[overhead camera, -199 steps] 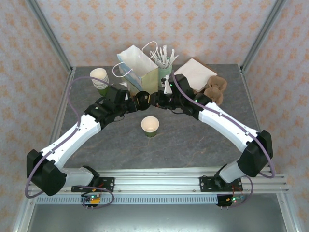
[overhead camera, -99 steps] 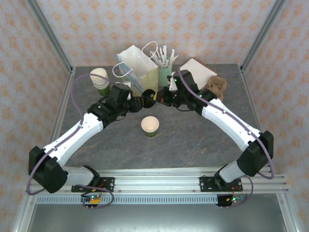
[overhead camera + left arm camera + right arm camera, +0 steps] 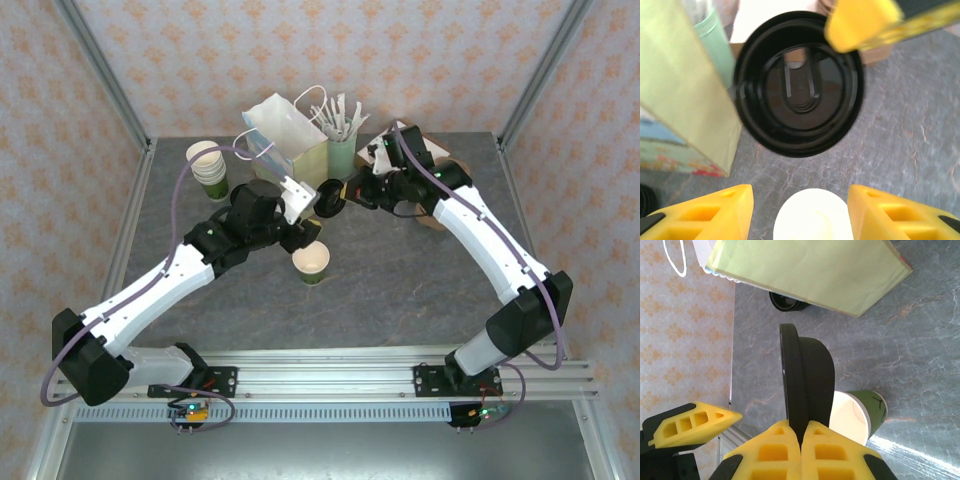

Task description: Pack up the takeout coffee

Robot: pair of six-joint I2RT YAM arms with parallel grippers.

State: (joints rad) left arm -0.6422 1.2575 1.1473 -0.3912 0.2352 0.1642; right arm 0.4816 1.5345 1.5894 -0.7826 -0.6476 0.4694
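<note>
A single small green cup (image 3: 311, 262), cream inside, stands lidless on the table. Its open mouth (image 3: 812, 216) lies below and between my left gripper's (image 3: 800, 212) spread yellow fingers, and the gripper (image 3: 300, 238) is open just above and behind it. My right gripper (image 3: 347, 191) is shut on the rim of a round black lid (image 3: 328, 198). It holds the lid (image 3: 805, 375) on edge, above and behind the cup (image 3: 862, 412). The lid's hollow underside (image 3: 799, 82) faces my left wrist camera.
A tall pale green paper bag (image 3: 290, 148) stands open behind the grippers, close to the lid. A stack of lidless green cups (image 3: 207, 165) is at the back left. A mint holder with white cutlery (image 3: 342, 150) is beside the bag. Another dark round thing (image 3: 786, 302) lies by the bag's base.
Both grippers met at the lid beside the bag. The left gripper has since drawn away and swung over the cup, while the right arm has lifted back and right with the lid.
</note>
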